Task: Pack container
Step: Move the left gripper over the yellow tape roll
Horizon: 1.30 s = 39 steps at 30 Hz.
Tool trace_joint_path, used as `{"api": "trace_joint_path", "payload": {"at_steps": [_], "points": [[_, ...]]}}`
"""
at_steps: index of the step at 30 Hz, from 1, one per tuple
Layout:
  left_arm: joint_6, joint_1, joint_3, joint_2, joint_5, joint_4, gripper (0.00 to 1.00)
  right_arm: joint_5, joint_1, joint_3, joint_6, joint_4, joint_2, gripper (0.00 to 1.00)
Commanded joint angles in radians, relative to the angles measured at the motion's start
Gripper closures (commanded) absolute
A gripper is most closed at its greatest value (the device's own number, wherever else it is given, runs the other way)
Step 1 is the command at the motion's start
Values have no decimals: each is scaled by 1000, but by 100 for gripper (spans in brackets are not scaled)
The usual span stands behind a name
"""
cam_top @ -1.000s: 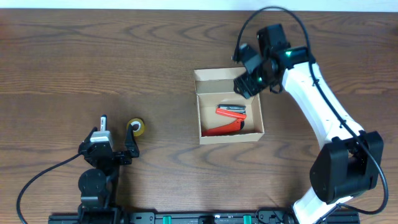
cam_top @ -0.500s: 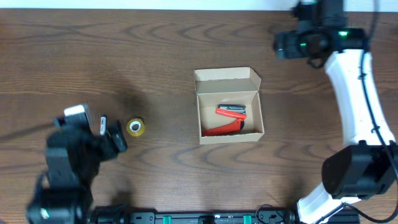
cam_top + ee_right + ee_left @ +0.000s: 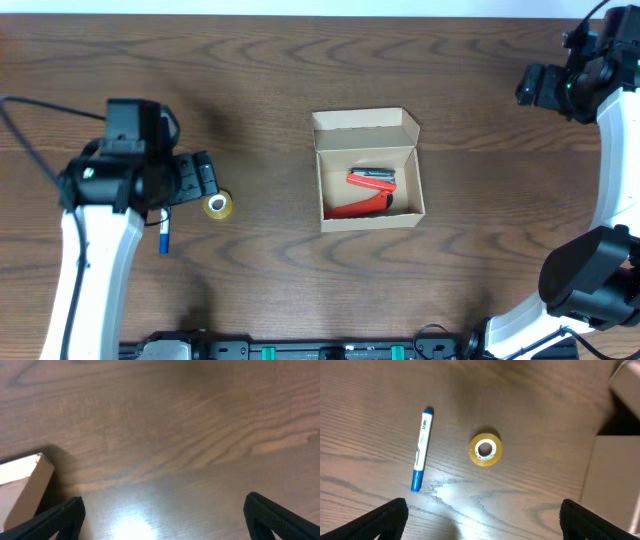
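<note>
The tan cardboard container [image 3: 368, 170] stands open at the table's middle, its flap lid folded back on the far side. A red and black tool [image 3: 370, 190] lies inside it. A yellow tape roll [image 3: 218, 205] and a blue marker pen [image 3: 164, 236] lie on the table to its left. My left gripper [image 3: 198, 178] hovers well above the tape roll, open and empty. The left wrist view shows the marker [image 3: 421, 450], the tape roll [image 3: 485, 450] and the container's edge [image 3: 615, 480] ahead of the open jaws [image 3: 480, 520]. My right gripper [image 3: 535, 86] is open and empty at the far right; its wrist view [image 3: 162, 515] shows the container's flap [image 3: 22, 485].
The wooden table [image 3: 300, 70] stretches dark brown around everything. A black rail with the arm bases runs along the front edge [image 3: 320, 350]. The right arm's white links [image 3: 615, 160] run down the right side.
The left arm has risen a little, staying by the marker and tape roll. The right arm has pulled away from the container to the far right.
</note>
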Motion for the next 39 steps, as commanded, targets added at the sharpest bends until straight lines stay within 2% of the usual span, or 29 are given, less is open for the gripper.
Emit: {"api": "trace_joint_path", "payload": {"at_steps": [1,4,8,16,23,39], "points": [[14,-49,29,74,-39,6,5,-7,1,12,-7,-15,-12,5],[-27,-105,29,164,-101,25,4,-7,6,11,-7,-23,-12,5],[-48,-152,29,293,-105,61,4,-12,15,10,-7,-25,-12,5],[-31,-158,29,472,-85,116,5,-21,17,-34,-6,-31,-12,2],[-31,-158,29,519,-86,155,5,-21,17,-99,-7,-6,-12,1],[-31,-225,27,554,-87,206,5,-20,16,-100,-7,6,-12,1]]}}
